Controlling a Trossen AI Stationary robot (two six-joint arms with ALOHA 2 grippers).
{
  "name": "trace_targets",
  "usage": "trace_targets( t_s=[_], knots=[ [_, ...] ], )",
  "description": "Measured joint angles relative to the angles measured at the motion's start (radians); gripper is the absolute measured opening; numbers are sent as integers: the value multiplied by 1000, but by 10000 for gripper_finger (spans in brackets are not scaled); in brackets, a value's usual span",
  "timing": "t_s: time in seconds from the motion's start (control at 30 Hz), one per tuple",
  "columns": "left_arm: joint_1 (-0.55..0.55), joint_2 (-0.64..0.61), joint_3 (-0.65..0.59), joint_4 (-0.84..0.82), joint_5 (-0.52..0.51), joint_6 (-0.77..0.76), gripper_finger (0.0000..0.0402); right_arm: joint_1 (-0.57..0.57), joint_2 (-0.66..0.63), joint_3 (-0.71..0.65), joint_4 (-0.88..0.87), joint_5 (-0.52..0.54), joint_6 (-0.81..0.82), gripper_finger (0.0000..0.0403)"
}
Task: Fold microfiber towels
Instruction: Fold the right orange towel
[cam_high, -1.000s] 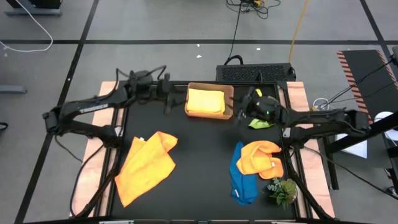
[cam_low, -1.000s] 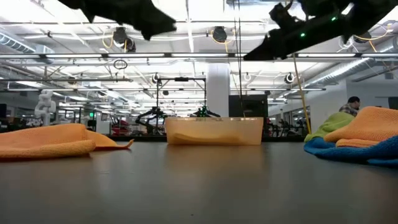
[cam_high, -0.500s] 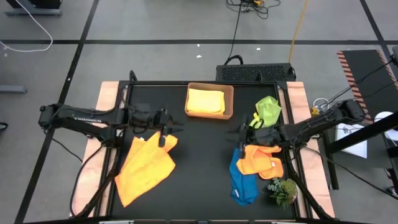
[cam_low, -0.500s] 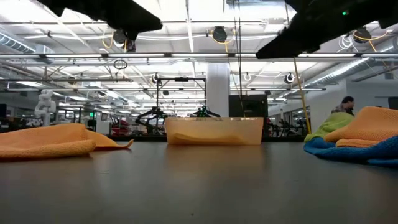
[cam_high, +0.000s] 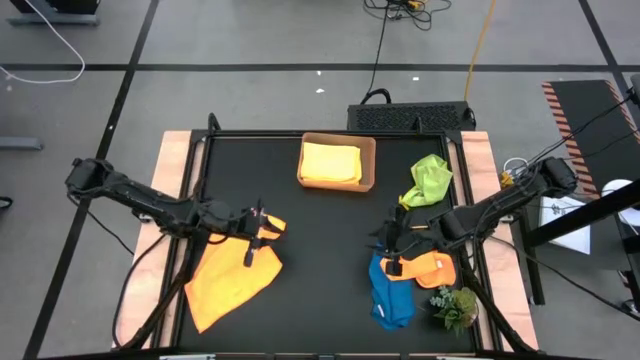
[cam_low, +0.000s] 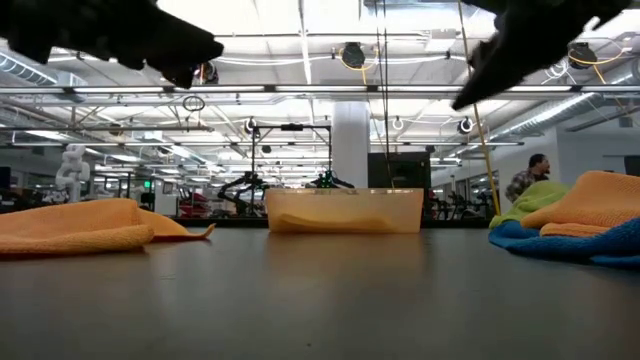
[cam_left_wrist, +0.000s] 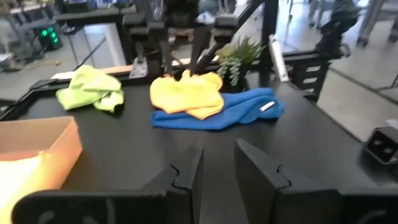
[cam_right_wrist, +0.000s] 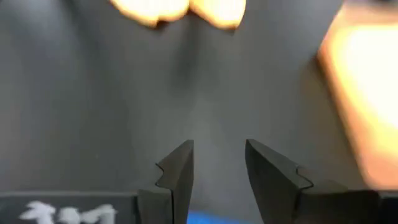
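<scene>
You've got one yellow towel (cam_high: 331, 162) in the tray (cam_high: 368, 165), looks folded I think; four left loose. Left gripper (cam_high: 256, 222) hangs over the big orange towel (cam_high: 232, 270), right gripper (cam_high: 392, 243) by the blue (cam_high: 392, 296) and orange (cam_high: 427, 267) heap; both part-spread, empty; green (cam_high: 428, 178) waits beyond.

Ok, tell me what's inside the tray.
A folded yellow towel lies in the tray, filling most of its floor. Whether anything sits beneath it cannot be seen; the towel covers that.

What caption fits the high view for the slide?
Both arms over the black table: left pincer above the big orange towel, right pincer by the orange-on-blue pile; yellow towel in tray.
</scene>
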Motion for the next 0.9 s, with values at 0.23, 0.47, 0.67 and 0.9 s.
trace_targets(
  t_s=[0.23, 0.47, 0.67, 0.9],
  knots=[
    [-30, 0, -70, 92, -3, -36, 90, 3, 6, 7, -256, -78, 295, 134],
    [-34, 0, -71, 93, -3, -12, 90, -5, 15, -72, -295, -179, 442, 138],
    [-34, 0, -71, 69, -3, -13, 90, -7, 16, -159, -295, -237, 527, 135],
    [-34, 0, -71, 70, -19, -2, 90, -7, 10, -179, -291, -258, 503, 80]
  ],
)
